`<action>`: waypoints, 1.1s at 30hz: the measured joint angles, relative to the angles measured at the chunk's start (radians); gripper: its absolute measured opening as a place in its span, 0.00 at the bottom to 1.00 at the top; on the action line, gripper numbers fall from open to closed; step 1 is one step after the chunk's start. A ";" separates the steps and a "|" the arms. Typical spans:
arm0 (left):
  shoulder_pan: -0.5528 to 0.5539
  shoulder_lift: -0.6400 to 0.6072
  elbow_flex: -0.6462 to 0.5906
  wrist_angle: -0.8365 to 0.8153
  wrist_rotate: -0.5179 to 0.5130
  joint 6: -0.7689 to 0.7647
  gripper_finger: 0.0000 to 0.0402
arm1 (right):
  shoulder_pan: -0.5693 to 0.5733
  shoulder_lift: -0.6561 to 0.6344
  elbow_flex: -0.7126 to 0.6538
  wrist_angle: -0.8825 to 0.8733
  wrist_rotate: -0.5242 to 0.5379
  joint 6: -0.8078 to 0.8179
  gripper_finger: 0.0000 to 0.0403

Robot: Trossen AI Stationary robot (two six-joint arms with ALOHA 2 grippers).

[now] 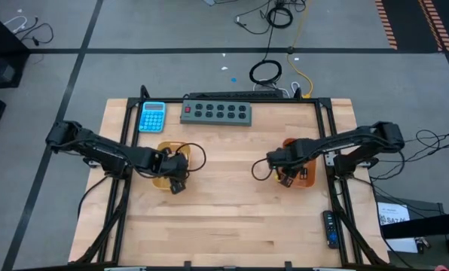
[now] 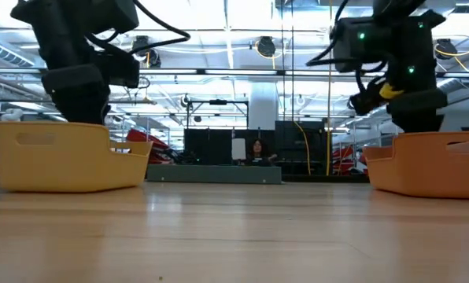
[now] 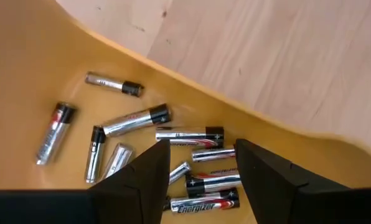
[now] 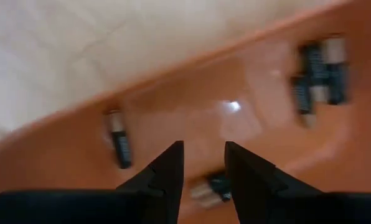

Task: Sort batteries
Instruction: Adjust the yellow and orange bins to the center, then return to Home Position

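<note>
At the time of inspection both dark arms were reaching inward over the pale wooden table (image 1: 224,203), each above a tray. The left gripper (image 3: 201,171) hung inside the shallow yellow plastic tray (image 1: 163,147) on the table's left half, its two dark fingers (image 3: 149,174) standing apart with nothing clamped between them. Beneath it lay a loose scatter of silvery-grey cylindrical batteries with dark ends (image 3: 136,119); several were bunched in the gap between the fingertips and against the tray wall, and one bore a legible Energizer label (image 3: 201,204). Others lay singly farther along the tray floor, apart from one another. The right gripper (image 4: 203,163) was positioned over the orange plastic tray (image 1: 309,178) on the table's right half, its fingers (image 4: 167,171) likewise parted and holding nothing. That tray held smaller dark batteries (image 4: 119,147): one lay alone near the wall, a cluster (image 4: 321,71) rested farther off across the floor, and one (image 4: 210,186) lay just below the gap between the fingertips; whether it touched either finger could not be determined. In the low view the two trays stood well apart on the table with both arms descending into them. A blue calculator (image 1: 152,117) and a grey power strip with two rows of dark outlets (image 1: 216,113) lay along the far edge of the table, clear of both trays.
</note>
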 joint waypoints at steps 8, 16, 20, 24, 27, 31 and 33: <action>-0.081 -0.007 0.000 -0.040 -0.054 -0.034 0.48 | -0.002 0.119 0.008 0.201 -0.164 -0.111 0.27; -0.152 -0.039 0.000 -0.041 -0.103 -0.096 0.48 | 0.025 0.183 0.124 0.221 -0.168 -0.192 0.27; -0.180 -0.050 -0.001 -0.042 -0.107 -0.125 0.48 | 0.059 0.211 0.193 0.216 -0.189 -0.233 0.27; -0.201 -0.055 -0.001 -0.041 -0.128 -0.149 0.48 | 0.095 0.248 0.270 0.208 -0.221 -0.267 0.27; -0.212 -0.054 -0.001 -0.035 -0.135 -0.165 0.48 | 0.116 0.274 0.341 0.109 -0.192 -0.294 0.27; -0.230 -0.054 -0.001 0.001 -0.137 -0.165 0.48 | 0.142 0.263 0.459 -0.111 0.001 -0.278 0.27; -0.242 -0.054 -0.001 0.035 -0.166 -0.150 0.48 | 0.148 0.242 0.496 -0.163 0.043 -0.267 0.27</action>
